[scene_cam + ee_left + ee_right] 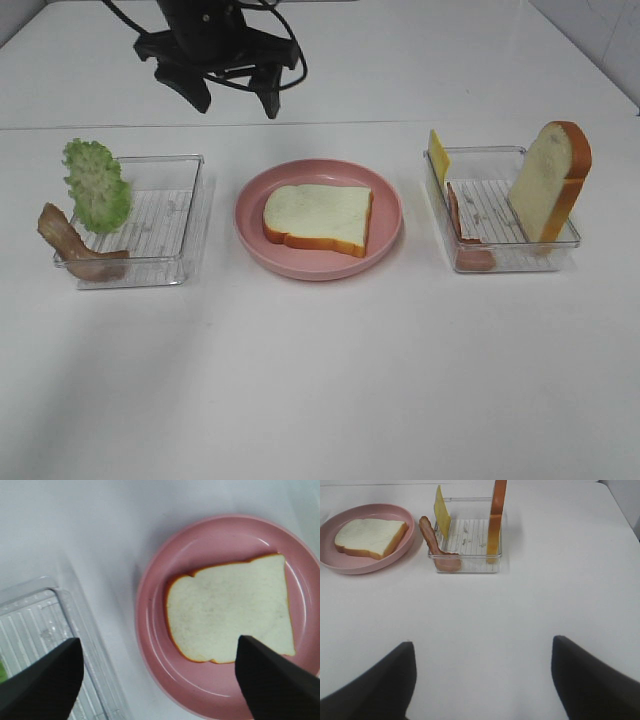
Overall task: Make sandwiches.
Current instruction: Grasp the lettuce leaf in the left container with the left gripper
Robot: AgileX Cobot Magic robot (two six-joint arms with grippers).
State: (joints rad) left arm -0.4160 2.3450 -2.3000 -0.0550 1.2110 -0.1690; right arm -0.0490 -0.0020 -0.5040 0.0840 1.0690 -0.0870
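Of the sandwiches, only one white bread slice [318,218] [230,612] [367,536] with an orange-brown crust is in place. It lies flat on the pink plate [385,235] [155,645] [350,565]. A second bread slice [550,180] [496,515] leans upright in the right tray [490,255], beside yellow cheese [438,155] [441,512] and a pinkish ham strip [458,215] [431,539]. Green lettuce [95,185] and brown bacon [75,250] rest on the left tray [190,215] [40,625]. My left gripper [237,108] [160,680] hovers open above the plate's far-left side, holding nothing. Well in front of the right tray, my right gripper [482,680] is open and empty.
Both clear plastic trays have ribbed floors and low walls. The white table stretches bare in front of the plate and trays. A seam in the table runs just behind the trays, under the left arm.
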